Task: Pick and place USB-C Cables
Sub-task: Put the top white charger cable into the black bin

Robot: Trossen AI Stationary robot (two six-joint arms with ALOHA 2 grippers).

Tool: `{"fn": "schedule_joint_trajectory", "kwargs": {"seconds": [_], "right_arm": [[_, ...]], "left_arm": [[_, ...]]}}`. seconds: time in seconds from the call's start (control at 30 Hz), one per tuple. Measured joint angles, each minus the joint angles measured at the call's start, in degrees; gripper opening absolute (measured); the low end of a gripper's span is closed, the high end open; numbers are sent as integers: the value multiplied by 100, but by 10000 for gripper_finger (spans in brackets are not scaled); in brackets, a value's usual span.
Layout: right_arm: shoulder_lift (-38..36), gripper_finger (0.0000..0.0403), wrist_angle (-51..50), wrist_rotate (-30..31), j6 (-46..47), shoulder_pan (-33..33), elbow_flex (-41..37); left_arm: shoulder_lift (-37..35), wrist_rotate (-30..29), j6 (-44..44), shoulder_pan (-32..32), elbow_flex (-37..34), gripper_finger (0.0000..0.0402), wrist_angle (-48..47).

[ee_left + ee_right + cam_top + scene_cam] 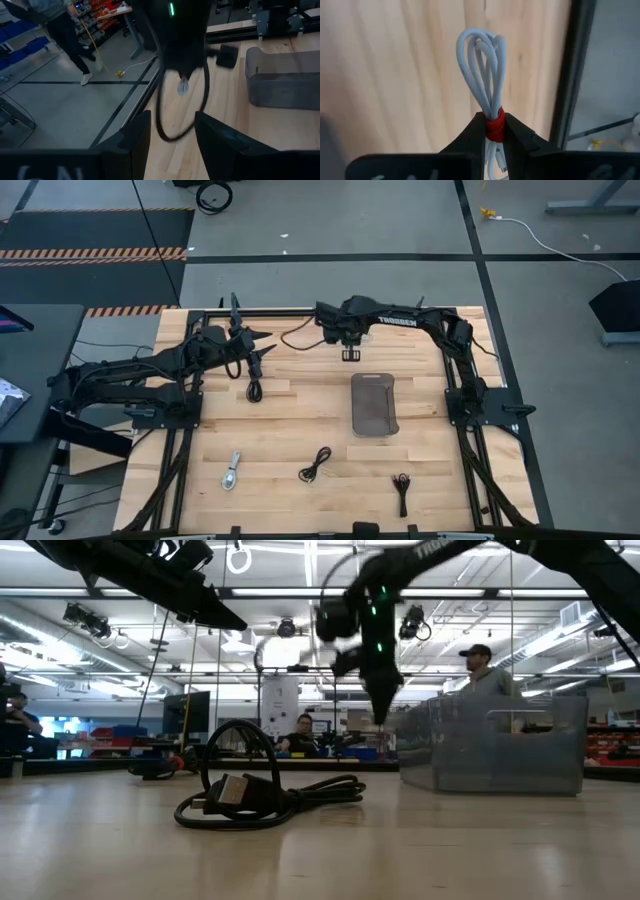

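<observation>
My right gripper (pixel 494 131) hovers above the table's far middle (pixel 350 354), shut on a white coiled cable (pixel 482 70) bound with a red tie. In the low view it (pixel 381 705) points down, left of the grey tray (pixel 490 745). My left gripper (pixel 172 137) is open and holds nothing; it is raised near the far left (pixel 262 346) and faces the right gripper. A black cable (pixel 254 388) lies flat on the table below it. A silver cable (pixel 232 472) and two black cables (pixel 316 465) (pixel 402 491) lie near the near edge. My right gripper pinches the white cable between its two fingers at the red tie (pixel 494 125) that binds the strands. The looped end (pixel 480 50) sticks out past the fingertips and the plug ends (pixel 496 161) reach back between the fingers. The cable is lifted clear of the table.
The grey tray (pixel 374 404) stands right of centre on the wooden table, nearer than the right gripper. A loose black arm wire (pixel 165 125) loops out to the left of the right wrist. Black frame rails (pixel 300 311) border the table. People (pixel 478 668) are in the room beyond.
</observation>
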Motion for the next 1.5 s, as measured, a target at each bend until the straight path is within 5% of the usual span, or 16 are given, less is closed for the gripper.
{"fn": "schedule_joint_trajectory", "kwargs": {"seconds": [0.23,0.43,1.07,1.5], "right_arm": [[-5,45,-2191,-977,2169,302,1941],[-434,45,-2014,-2386,4542,682,2166],[-417,46,-2141,-2159,7821,2436,649],[-417,47,-2067,-1630,10182,3064,68]], "left_arm": [[0,0,-4,4,0,160,-2],[0,0,-23,4,-2,160,-8],[0,0,4,-55,-4,160,-142],[0,0,1068,-57,-4,160,-166]]}}
